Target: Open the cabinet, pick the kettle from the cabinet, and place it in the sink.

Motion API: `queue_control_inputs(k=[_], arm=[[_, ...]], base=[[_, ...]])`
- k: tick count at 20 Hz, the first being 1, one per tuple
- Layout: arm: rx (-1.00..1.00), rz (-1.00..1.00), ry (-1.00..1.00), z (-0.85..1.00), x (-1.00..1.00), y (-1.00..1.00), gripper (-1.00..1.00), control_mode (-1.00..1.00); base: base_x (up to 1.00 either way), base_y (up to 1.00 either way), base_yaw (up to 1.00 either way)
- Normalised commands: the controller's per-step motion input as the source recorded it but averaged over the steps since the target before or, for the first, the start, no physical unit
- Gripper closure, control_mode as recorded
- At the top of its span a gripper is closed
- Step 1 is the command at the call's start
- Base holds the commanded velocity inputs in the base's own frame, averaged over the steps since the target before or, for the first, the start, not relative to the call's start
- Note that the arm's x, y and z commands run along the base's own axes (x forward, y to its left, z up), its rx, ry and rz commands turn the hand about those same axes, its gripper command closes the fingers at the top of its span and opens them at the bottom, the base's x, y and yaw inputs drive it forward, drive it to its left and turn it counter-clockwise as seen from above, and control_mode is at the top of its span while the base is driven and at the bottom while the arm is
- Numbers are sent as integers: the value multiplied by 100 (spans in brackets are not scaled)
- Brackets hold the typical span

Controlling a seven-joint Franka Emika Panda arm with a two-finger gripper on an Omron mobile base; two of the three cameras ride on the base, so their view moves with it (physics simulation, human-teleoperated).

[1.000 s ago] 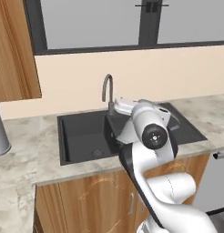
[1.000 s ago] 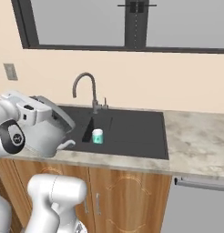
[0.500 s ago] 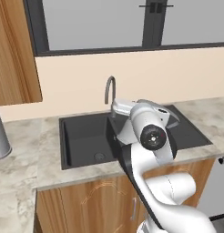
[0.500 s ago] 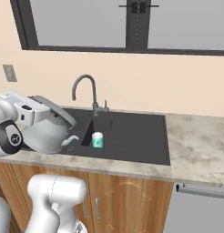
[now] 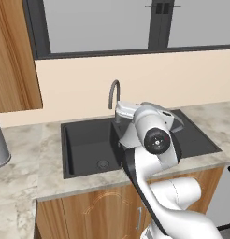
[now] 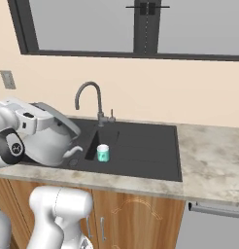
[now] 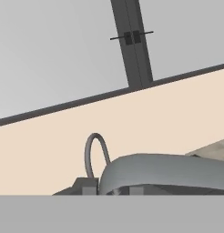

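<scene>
The silver-grey kettle (image 6: 49,142) hangs by its arched handle over the left end of the black sink (image 6: 141,146), spout pointing toward the basin. My gripper (image 6: 42,116) is shut on that handle at its top. In the left base view my own arm covers most of the kettle, and only a grey piece of it (image 5: 174,122) shows over the sink (image 5: 86,140). In the hand view the handle (image 7: 168,169) arches across the bottom. The brown wood cabinet (image 5: 14,56) shows at the upper left.
A teal cup (image 6: 103,152) stands in the basin just right of the kettle's spout. The dark gooseneck faucet (image 6: 87,95) rises behind the sink. A tall grey cylinder (image 5: 0,147) stands on the stone counter (image 6: 213,160) at the far left.
The whole picture has shifted slightly, so the camera moved a little. The kettle stays held in the gripper and has edged a bit toward the basin.
</scene>
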Motion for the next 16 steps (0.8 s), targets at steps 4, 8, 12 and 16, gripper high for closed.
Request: queue_control_inputs(k=[4,8,12,16], arm=[[0,0,0,0,0,0,100,100],[0,0,0,0,0,0,100,100],[0,0,0,0,0,0,100,100],[0,0,0,0,0,0,100,-100]], base=[[0,0,0],[0,0,0],[0,0,0],[0,0,0]])
